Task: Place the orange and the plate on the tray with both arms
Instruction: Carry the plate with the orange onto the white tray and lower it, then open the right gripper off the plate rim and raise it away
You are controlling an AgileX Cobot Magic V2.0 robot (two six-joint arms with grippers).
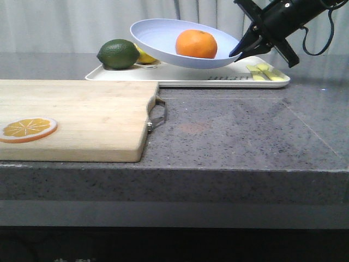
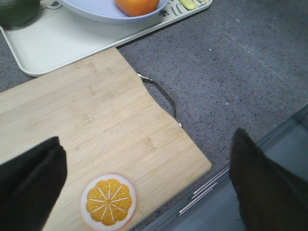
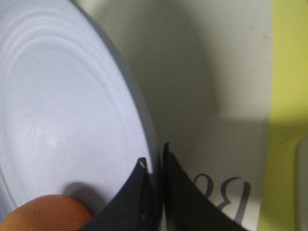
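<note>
The plate (image 1: 163, 41) was held tilted above the tray (image 1: 185, 79), its right rim pinched between the fingers of the right gripper (image 1: 238, 52). The orange (image 1: 196, 43) lay inside the plate. A lime (image 1: 118, 53) and a lemon (image 1: 145, 55) were seen on the tray's left part. The left gripper (image 2: 144, 187) was held with fingers spread wide over the board (image 2: 96, 139), above an orange slice (image 2: 108, 201).

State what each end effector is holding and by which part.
The right end effector grips the plate by its rim, with the orange riding in it above the tray. The left end effector is open and holds nothing.
</note>
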